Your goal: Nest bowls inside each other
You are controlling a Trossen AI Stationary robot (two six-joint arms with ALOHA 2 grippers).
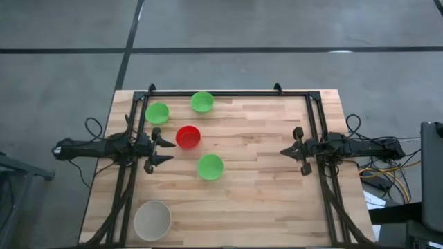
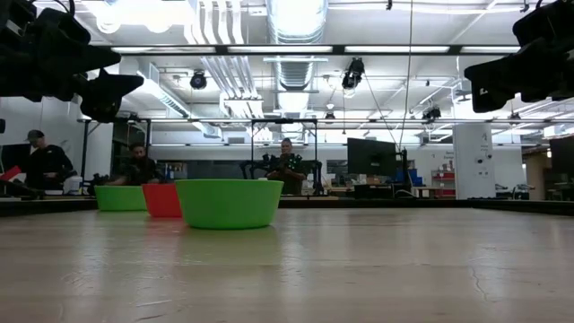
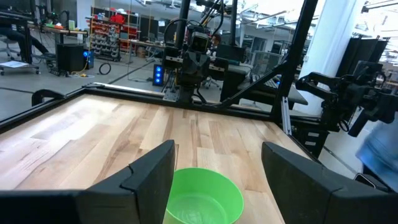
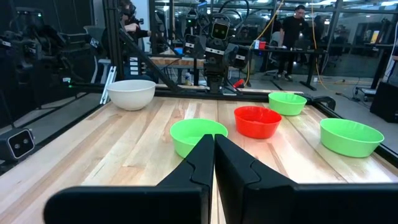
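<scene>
A: Since nothing is nested yet, which arm is better placed to start?

B: The left end effector (image 1: 166, 151), I'd say. Its fingers are spread wide with nothing between them, and it hovers above the surface (image 1: 277, 180). The red bowl (image 1: 187, 137) lies just ahead of it, slightly to one side, and a green bowl (image 1: 210, 167) sits a little farther ahead on the other side.

A: And the right end effector (image 1: 289, 151)?

B: Fingers pressed together, empty, and well apart from every bowl; the nearest green one is far out in front of it.

A: The other bowls?

B: Two more green bowls (image 1: 157, 113) (image 1: 202, 102) lie off to the left end effector's side, toward the far edge. The whitish bowl (image 1: 152, 219) is on its opposite side, near the corner.
</scene>
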